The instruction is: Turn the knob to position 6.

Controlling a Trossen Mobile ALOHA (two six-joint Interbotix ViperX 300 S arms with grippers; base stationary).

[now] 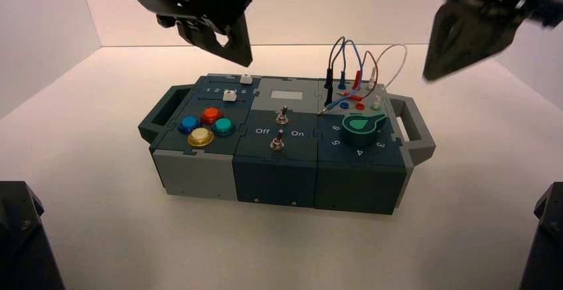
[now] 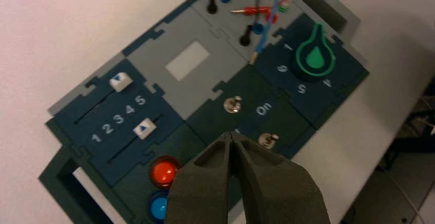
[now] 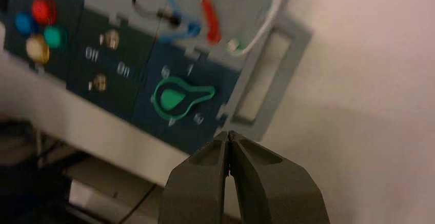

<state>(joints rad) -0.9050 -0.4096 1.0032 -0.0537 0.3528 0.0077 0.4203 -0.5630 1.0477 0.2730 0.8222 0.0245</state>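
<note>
box (image 1: 272,170) sits mid-table, grey and dark-teal front faces toward the camera, handle on each end; nearest row on top: yellow push button (image 1: 200,137) at front left with blue (image 1: 189,124), red (image 1: 211,115) and teal-green (image 1: 224,127) ones around it; centre panel has two metal toggle switches (image 1: 277,143) between the Off / On lettering; front right panel carries the knob (image 1: 363,129), dark-teal body, bright green teardrop top, narrow end aimed toward the box's right-hand handle side; white numerals ring it, 6 (image 2: 281,68) just beside the knob on its switch-panel side, next to 5 and across from the pointer tip; nothing touching the knob.

back row: two white sliders (image 2: 144,128) along the 1–5 scale at back left, one at about 4 on its track, the other at about 5; pale rectangle on the grey centre panel; back right panel has jacks with black, blue, red and white wires (image 1: 352,58) looping up.

farthest and highest: left gripper (image 2: 231,138) fingers closed tip to tip, holding nothing, hanging above the box's left-centre; right gripper (image 3: 228,136) also pinched closed and empty, up above the right end of the box, well apart from the knob.
</note>
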